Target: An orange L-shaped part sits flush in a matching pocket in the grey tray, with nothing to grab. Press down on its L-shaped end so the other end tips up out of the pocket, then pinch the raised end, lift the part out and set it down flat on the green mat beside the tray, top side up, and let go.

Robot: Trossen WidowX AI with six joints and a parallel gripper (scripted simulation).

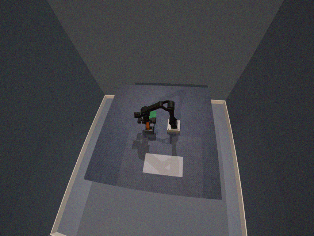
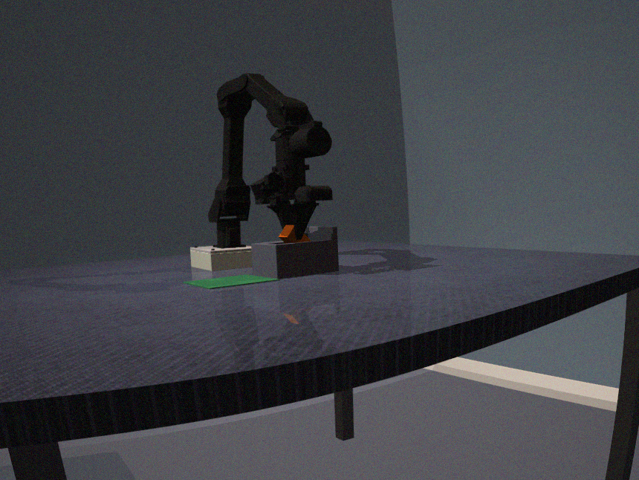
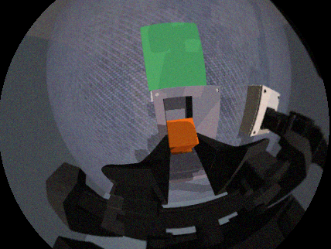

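Observation:
The orange part (image 1: 148,126) (image 2: 287,233) (image 3: 182,129) is tipped in the grey tray (image 1: 149,132) (image 2: 310,258) (image 3: 206,112). Its end on the mat side stands up out of the pocket, and its other end is low in the tray, mostly hidden. My gripper (image 1: 147,122) (image 2: 298,237) (image 3: 179,136) points down at the tray, with one finger against each side of the raised part. It looks shut on the part. The green mat (image 1: 153,114) (image 2: 229,281) (image 3: 174,58) lies flat beside the tray, with nothing on it.
The arm's pale base block (image 1: 169,124) (image 2: 221,261) (image 3: 250,112) stands near the tray. A pale rectangle (image 1: 152,158) lies on the table, away from the tray. The table's edge (image 2: 413,343) curves across the front of the exterior view.

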